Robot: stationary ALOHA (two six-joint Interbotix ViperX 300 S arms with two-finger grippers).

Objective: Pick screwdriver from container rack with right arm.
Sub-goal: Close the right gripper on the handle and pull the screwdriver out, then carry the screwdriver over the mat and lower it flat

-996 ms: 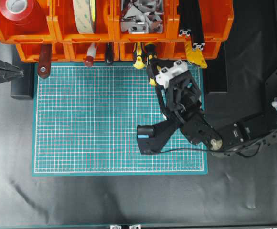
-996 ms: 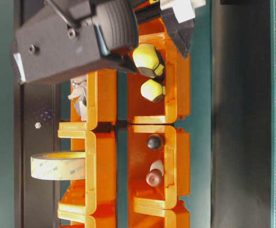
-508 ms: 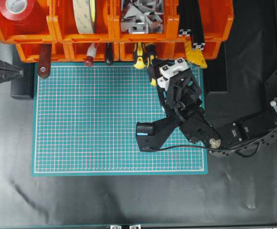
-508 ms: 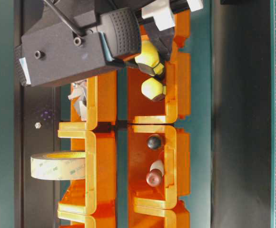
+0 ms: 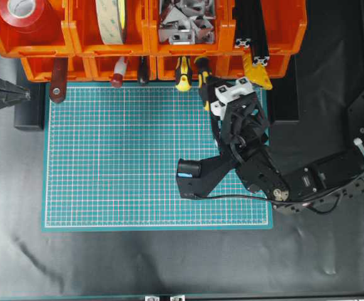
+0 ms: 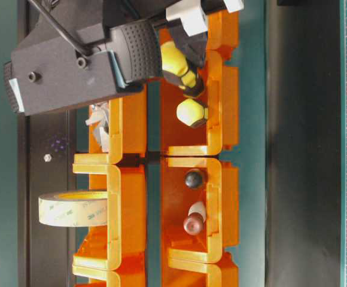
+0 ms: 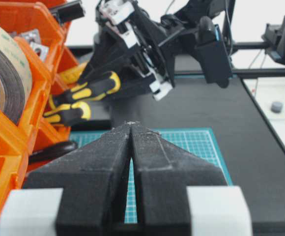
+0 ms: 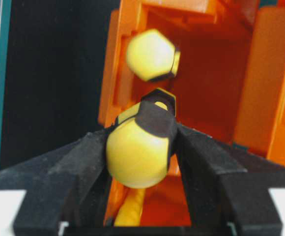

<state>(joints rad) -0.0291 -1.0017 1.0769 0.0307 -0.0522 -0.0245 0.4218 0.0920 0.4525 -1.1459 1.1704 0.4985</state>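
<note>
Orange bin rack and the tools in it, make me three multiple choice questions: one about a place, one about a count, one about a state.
1. Where does the red tape roll sit in the overhead view?
A. upper tier, far left bin
B. lower tier, far right bin
C. on the green mat

2. How many yellow-and-black handles show at the rack?
A. one
B. two
C. four

3. What are the right gripper's jaws doing?
A. open over the mat
B. clamped on the tape
C. closed on the screwdriver handle

Key: 1 A, it fills the top-left bin. 2 B, the held screwdriver and its neighbour. 3 C, the wrist view shows both jaws pressing the handle.
</note>
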